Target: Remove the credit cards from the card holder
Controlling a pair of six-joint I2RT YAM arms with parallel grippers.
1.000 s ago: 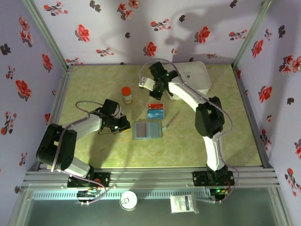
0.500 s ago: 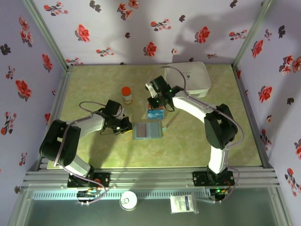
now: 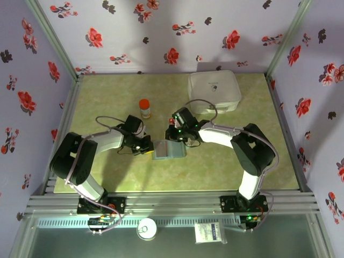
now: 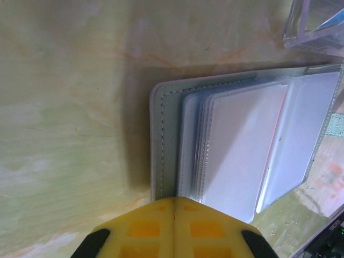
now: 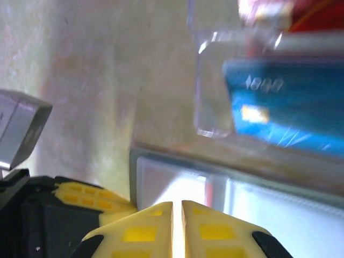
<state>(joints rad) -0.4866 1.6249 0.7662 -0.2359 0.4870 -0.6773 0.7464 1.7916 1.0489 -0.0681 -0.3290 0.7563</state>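
Observation:
The grey-blue card holder [image 3: 169,152] lies open on the table, its clear sleeves with pale cards showing in the left wrist view [image 4: 242,145]. My left gripper [image 3: 146,146] is shut, its yellow tips [image 4: 173,200] touching the holder's left edge. My right gripper [image 3: 172,140] is low over the holder's far edge [image 5: 134,161], fingers together with a thin slit [image 5: 177,203]. Just beyond the holder lie a blue credit card [image 5: 279,102] and a red one [image 5: 322,16], in a clear plastic box [image 5: 215,80]. In the top view the right wrist covers them.
A large white rounded box [image 3: 214,91] stands at the back right. A small bottle with an orange cap [image 3: 144,107] stands behind the left arm. Patterned walls close in the table on three sides.
The right arm has swung from the back near the white box forward and down to the holder's far edge. The left gripper has slid right up against the holder's left edge.

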